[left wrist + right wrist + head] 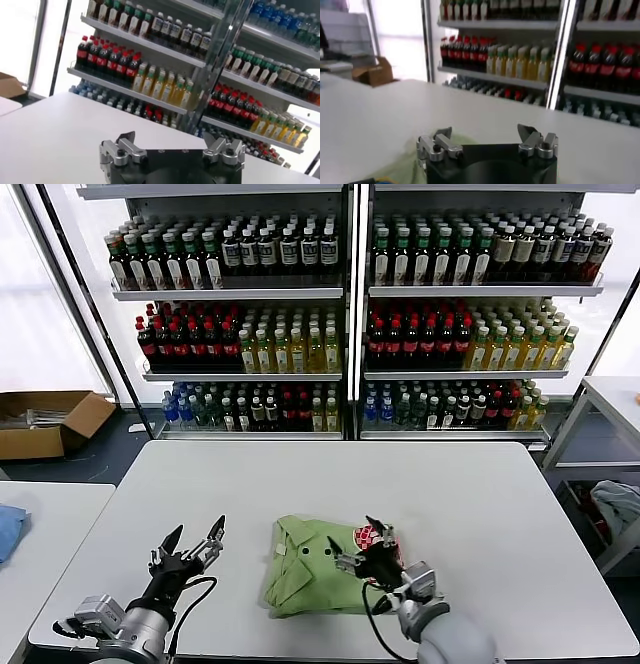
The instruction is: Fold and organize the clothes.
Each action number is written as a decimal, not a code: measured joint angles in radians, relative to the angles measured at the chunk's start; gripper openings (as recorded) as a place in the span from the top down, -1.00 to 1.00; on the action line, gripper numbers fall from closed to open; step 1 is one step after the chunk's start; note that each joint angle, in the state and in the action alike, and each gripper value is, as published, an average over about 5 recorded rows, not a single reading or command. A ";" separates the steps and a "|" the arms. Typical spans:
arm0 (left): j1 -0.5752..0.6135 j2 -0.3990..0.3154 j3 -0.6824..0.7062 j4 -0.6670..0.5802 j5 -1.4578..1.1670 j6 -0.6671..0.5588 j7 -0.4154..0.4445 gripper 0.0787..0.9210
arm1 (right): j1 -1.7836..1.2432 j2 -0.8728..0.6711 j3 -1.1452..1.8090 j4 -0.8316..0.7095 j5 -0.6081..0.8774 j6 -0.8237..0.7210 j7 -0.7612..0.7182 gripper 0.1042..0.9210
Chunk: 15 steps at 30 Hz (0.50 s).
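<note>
The light green polo shirt (308, 572) lies folded into a compact rectangle near the front middle of the white table (330, 484), collar and two dark buttons on its left part, red-and-white checkered logo (372, 536) at its right. My right gripper (357, 542) is open and empty, raised just above the shirt's right part. A little green fabric (395, 167) shows under it in the right wrist view, where the gripper (485, 134) holds nothing. My left gripper (194, 535) is open and empty above bare table left of the shirt; it also shows in the left wrist view (172, 141).
Shelves of bottled drinks (340, 314) stand behind the table. A second white table (40, 534) at the left carries a blue cloth (8, 529). A cardboard box (45, 422) sits on the floor at the back left. Another table (610, 399) stands at the right.
</note>
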 measured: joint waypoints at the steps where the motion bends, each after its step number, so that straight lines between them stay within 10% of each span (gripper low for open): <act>1: -0.001 0.000 -0.006 0.002 0.003 -0.002 0.007 -0.77 | -0.010 0.001 0.027 0.008 0.006 0.013 -0.005 -0.76; 15: 0.005 -0.019 -0.122 0.005 0.132 -0.081 0.148 -0.77 | -0.183 0.062 0.458 0.052 0.085 0.173 -0.128 -0.76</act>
